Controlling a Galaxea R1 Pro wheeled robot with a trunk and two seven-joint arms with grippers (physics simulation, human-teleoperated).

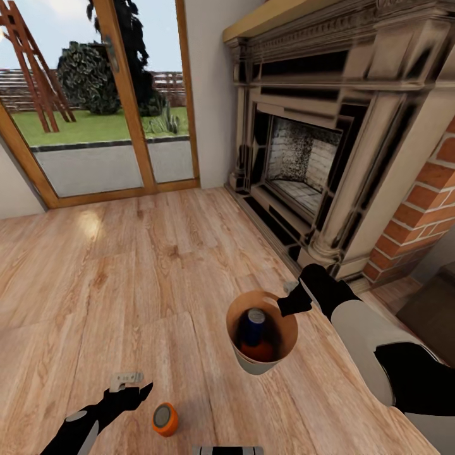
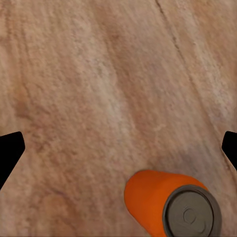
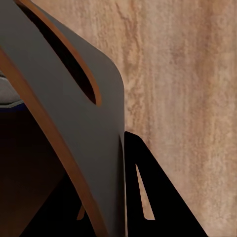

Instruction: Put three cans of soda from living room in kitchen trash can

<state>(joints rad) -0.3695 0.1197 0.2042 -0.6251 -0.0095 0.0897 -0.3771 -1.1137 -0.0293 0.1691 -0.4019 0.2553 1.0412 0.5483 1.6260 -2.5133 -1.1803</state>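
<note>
Clamping the bin (image 1: 262, 363) rim, the right end effector (image 1: 292, 302) steadies it; the left end effector (image 1: 129, 385), apart, nears the orange can (image 1: 165, 419) at lower left.

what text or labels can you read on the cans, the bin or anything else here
None can be read.
Orange can: plain side, an embossed mark on its grey top, no letters.
Blue can in the bin: too blurred to tell.
Fireplace: no writing.

Left end effector (image 1: 129, 387) hangs low with its fingers spread wide; right end effector (image 1: 292, 297) is clamped, arm extended forward.
</note>
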